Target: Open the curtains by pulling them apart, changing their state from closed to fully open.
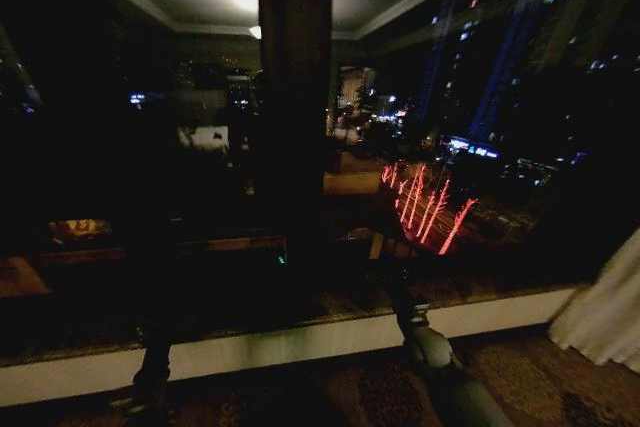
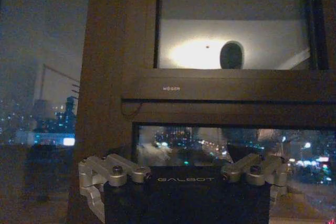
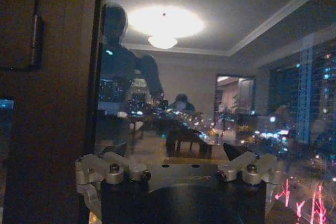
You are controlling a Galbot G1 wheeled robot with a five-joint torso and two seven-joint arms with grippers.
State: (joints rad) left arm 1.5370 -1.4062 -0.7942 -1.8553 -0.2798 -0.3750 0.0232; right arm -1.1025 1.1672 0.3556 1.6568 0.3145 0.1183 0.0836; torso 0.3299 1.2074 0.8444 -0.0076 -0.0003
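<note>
One cream-white sheer curtain panel [image 1: 608, 309] hangs bunched at the far right of the head view, its hem near the floor. The dark window glass [image 1: 450, 147] stands bare, with city lights beyond. My right arm [image 1: 432, 352] rises from the bottom centre-right toward the glass, well left of that curtain. My left arm [image 1: 152, 367] reaches up at the lower left. In the right wrist view my right gripper [image 3: 176, 153] is open in front of the glass, holding nothing. In the left wrist view my left gripper [image 2: 184, 153] is open before the window frame, also holding nothing.
A thick dark window post [image 1: 293, 97] divides the glass in the middle. A pale sill [image 1: 300, 342] runs along the window's foot, with patterned carpet [image 1: 540, 377] below. The glass reflects the ceiling lamp [image 3: 164, 24] and my own body.
</note>
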